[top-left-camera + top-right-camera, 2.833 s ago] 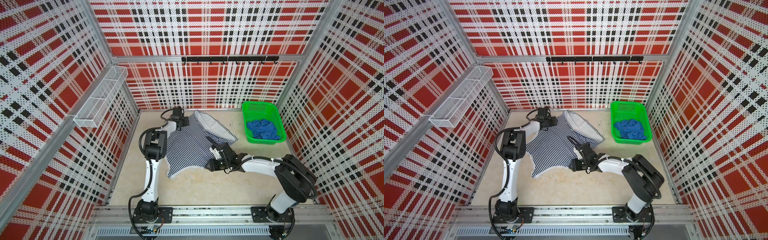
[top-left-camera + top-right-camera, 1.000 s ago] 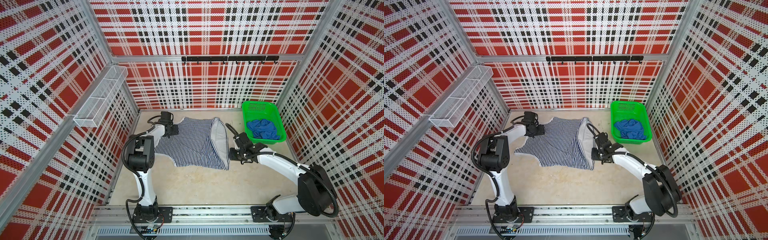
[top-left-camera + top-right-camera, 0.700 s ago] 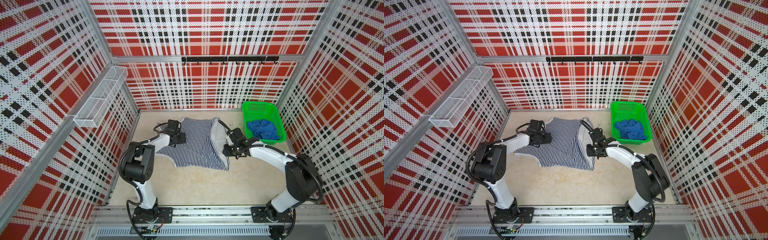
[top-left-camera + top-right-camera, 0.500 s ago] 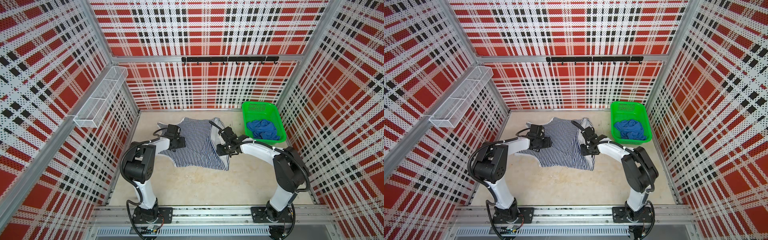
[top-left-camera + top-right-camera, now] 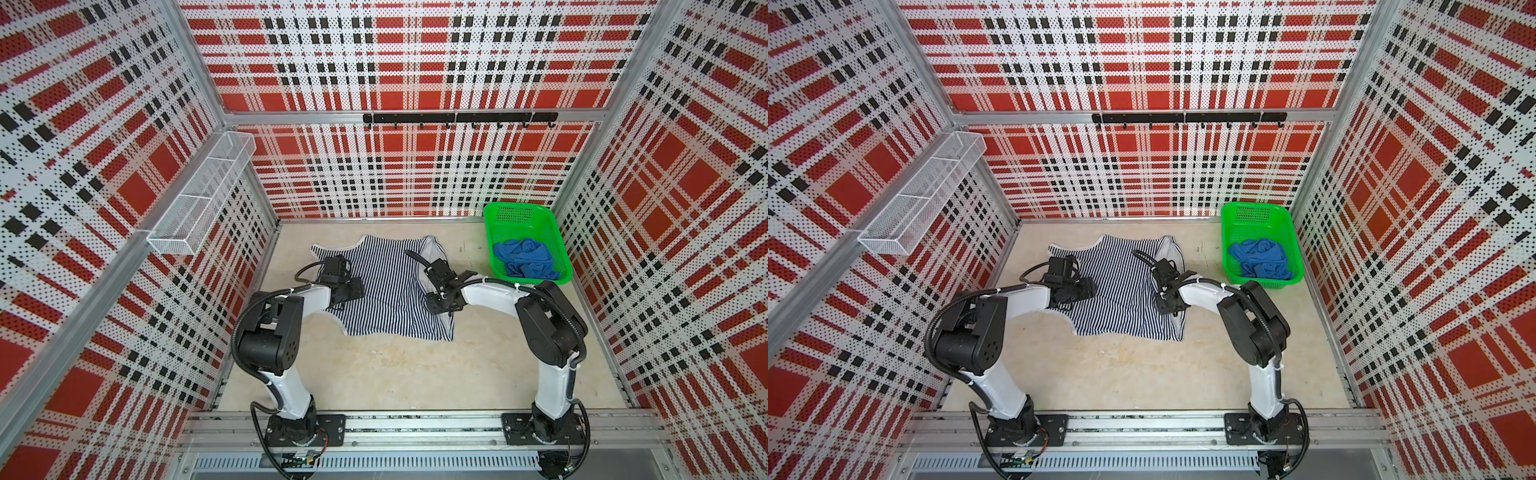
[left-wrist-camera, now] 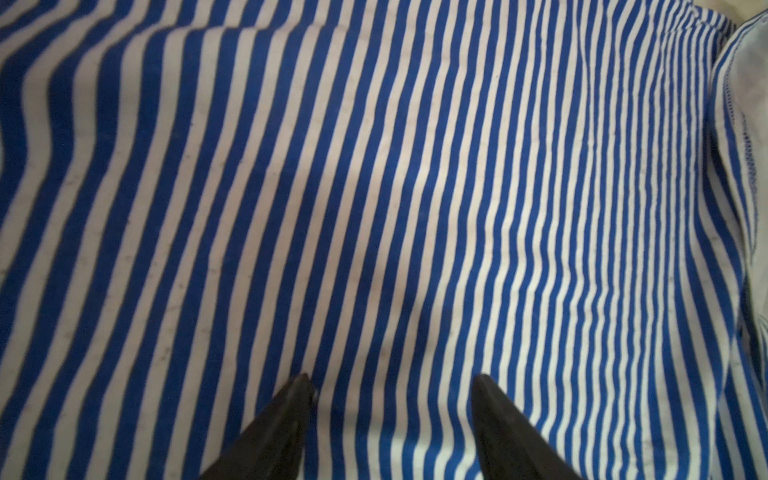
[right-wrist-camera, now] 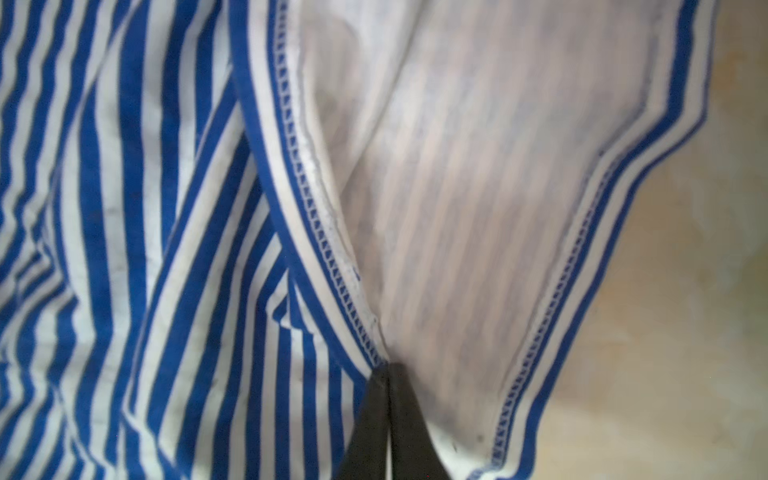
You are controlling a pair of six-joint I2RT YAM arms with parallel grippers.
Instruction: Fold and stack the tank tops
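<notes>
On the tan table (image 5: 395,374) the striped top (image 5: 386,291) stretches from the right claw (image 7: 388,370), pinched tight on its edge, across to the part-open left claw (image 6: 392,378); the blue top (image 5: 524,257) sits in the basket (image 5: 517,214).

Green mesh basket (image 5: 515,214) back R, white wire shelf (image 5: 199,199) up L, black hook rail (image 5: 457,117) at rear

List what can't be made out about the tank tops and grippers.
Right wrist view: whether the shut right gripper pinches the striped tank top; fingertips cover the hem.
Both top views: blue tank top, bunched in green basket, shape hidden.
Left wrist view: whether the open left gripper touches cloth.
</notes>
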